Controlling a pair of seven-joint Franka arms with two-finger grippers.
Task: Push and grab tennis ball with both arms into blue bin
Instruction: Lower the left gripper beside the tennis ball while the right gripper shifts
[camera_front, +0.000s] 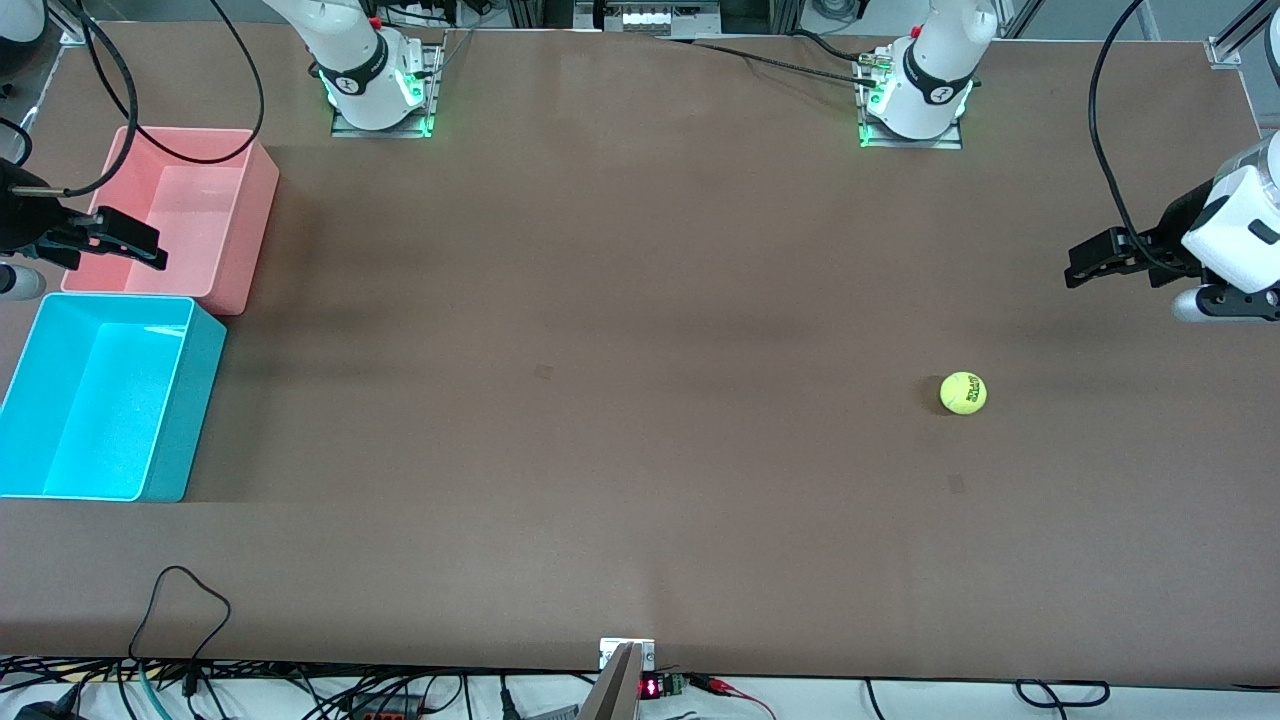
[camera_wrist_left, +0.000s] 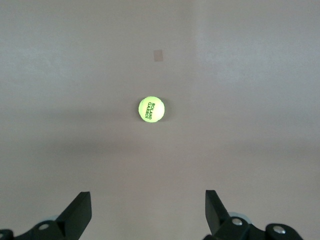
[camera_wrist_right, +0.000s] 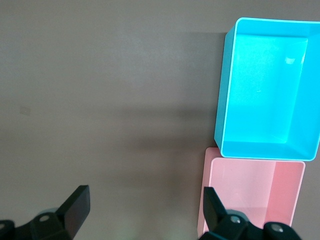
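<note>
1. While lying on the brown table (camera_front: 640, 300), sits alone: small yellow-green tennis ball (camera_front: 963, 393) with dark letters, toward the left arm's end.
2. Touches nothing but the table; well apart from both tubs.
3. Seen again in the left wrist view, tennis ball (camera_wrist_left: 151, 109) out past the two black fingers (camera_wrist_left: 80, 215), with bare table all around.
4. Hangs up in the air over the table edge at the left arm's end: left claw (camera_front: 1085, 262), fingers spread wide apart, holding nothing.
5. Not touching the ball; ball lies on the table near it, closer to the front camera than the spot under the claw.
6. Stands at the right arm's end of the table: blue bin (camera_front: 190, 400), open on top, nothing inside.
7. Sits just beside it, touching or almost touching, farther from the front camera: pink tub (camera_front: 250, 220), also with nothing inside.
8. Hangs over the pink tub's edge: right claw (camera_front: 140, 250), fingers spread wide apart too, holding nothing.
9. Shown from above in the right wrist view: blue bin (camera_wrist_right: 227, 90) and pink tub (camera_wrist_right: 206, 200) side by side, with one black finger (camera_wrist_right: 79, 207) over bare table and the other finger over the pink tub's rim.
10. Runs over the pink tub's corner: a black cable (camera_front: 200, 155) from the right arm.
</note>
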